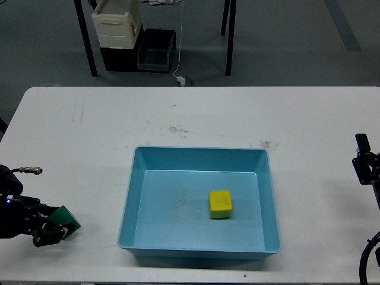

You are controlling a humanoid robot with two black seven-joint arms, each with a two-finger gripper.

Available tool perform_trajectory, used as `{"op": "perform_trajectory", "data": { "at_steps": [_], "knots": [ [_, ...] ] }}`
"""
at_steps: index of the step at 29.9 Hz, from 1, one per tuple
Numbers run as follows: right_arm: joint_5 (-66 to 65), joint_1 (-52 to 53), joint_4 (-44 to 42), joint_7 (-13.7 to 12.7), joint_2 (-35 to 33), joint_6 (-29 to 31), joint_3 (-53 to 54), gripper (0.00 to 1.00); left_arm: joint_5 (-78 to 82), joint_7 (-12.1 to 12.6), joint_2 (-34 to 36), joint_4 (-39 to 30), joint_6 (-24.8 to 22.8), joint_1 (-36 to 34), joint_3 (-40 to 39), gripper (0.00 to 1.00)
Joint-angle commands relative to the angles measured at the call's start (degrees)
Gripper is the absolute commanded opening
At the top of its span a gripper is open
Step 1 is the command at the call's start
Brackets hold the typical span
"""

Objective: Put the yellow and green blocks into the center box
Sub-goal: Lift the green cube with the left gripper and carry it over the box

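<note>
The blue box (pixel 135 178) sits at the table's center front. The yellow block (pixel 220 203) lies inside it on the floor, right of middle. The green block (pixel 64 218) is on the table left of the box, near the front edge. My left gripper (pixel 50 226) has its fingers closed around the block's left side, which partly hides it. My right gripper (pixel 363 159) is at the table's right edge, well away from the box; it looks small and dark, so its fingers cannot be told apart.
The white table (pixel 196 119) has faint smudges behind the box. On the floor beyond it are a cream bin (pixel 116 25), a black crate (pixel 155 51) and table legs (pixel 86 41).
</note>
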Motion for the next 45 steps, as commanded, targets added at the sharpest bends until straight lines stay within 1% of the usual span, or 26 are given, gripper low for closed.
{"op": "perform_trajectory", "data": {
  "at_steps": [1,4,6,8,10,12,16,19,22,24,26,28,29,31,33,36,39,42,45],
  "knots": [
    [0.0,-0.1,0.0,-0.1,0.1,0.0,0.0,1.0,-0.1,0.0,0.4,0.0,0.1,0.0,0.1,0.39],
    [0.0,-0.1,0.0,0.0,0.1,0.0,0.0,0.99,-0.3,0.0,0.4,0.1,1.0,-0.7,0.1,0.32],
    [0.0,-0.1,0.0,-0.1,0.1,-0.1,0.1,1.0,-1.0,0.0,0.5,0.5,2.7,-1.9,0.2,0.27],
    [0.0,-0.1,0.0,0.0,0.1,-0.1,0.2,0.99,-2.0,0.0,0.5,1.4,5.7,-3.3,0.1,0.24],
    [0.0,-0.3,0.0,-0.1,0.0,-0.1,0.3,0.99,-5.1,0.0,0.6,2.1,7.9,-6.0,0.0,0.24],
    [0.0,-0.4,0.0,-0.1,0.0,-0.1,0.4,1.0,-9.8,0.0,2.1,2.5,8.1,-9.7,0.0,0.25],
    [0.0,-0.6,0.0,0.0,0.1,-0.1,0.3,0.99,-18.1,0.0,8.1,2.4,8.1,-15.1,0.0,0.25],
    [0.0,-0.6,0.0,0.0,0.1,-0.1,0.3,0.99,-19.5,0.0,8.5,1.1,7.8,-20.8,0.0,0.25],
    [0.0,-0.6,-0.1,0.0,0.1,-0.1,0.2,0.99,-19.3,0.0,8.5,-3.4,6.7,-25.0,1.4,0.25],
    [0.0,-0.6,-0.1,0.0,0.2,-0.1,0.1,1.0,-19.1,0.0,8.2,-8.2,4.4,-27.4,1.7,0.25],
    [0.0,-0.6,-0.1,-0.1,0.1,-0.1,0.0,0.99,-18.5,0.0,6.2,-11.5,1.1,-30.0,1.8,0.25],
    [0.0,-0.6,-0.1,0.0,0.2,-0.1,-0.1,1.0,-17.3,0.0,2.7,-13.1,-3.2,-32.4,2.0,0.25],
    [0.0,-0.6,-0.1,0.0,0.1,-0.1,-0.1,0.99,-16.4,0.0,1.0,-13.2,-4.3,-33.7,2.2,0.25],
    [0.0,-0.6,-0.1,-0.1,0.1,-0.1,-0.2,0.99,-14.1,0.0,-3.5,-13.1,-4.3,-37.3,4.3,0.25],
    [0.0,-0.6,-0.1,0.0,0.2,-0.1,-0.2,0.99,-11.9,0.0,-7.4,-12.8,-4.3,-42.0,8.7,0.25],
    [0.0,-0.6,-0.1,0.0,0.2,-0.1,-0.2,0.99,-11.0,0.0,-12.4,-12.1,-4.3,-49.6,18.3,0.26],
    [0.0,-0.6,-0.1,0.0,0.2,-0.1,0.0,1.0,-10.7,0.0,-17.5,-9.6,-4.3,-56.1,28.1,0.26],
    [0.0,-0.6,-0.1,0.0,0.2,-0.1,0.1,1.0,-5.9,0.0,-22.6,-5.5,-4.3,-58.9,34.4,0.27],
    [0.0,-0.6,-0.1,0.0,0.2,-0.1,0.1,0.99,-1.0,0.0,-26.3,-2.5,-4.3,-59.1,36.4,0.27]
  ]
}}
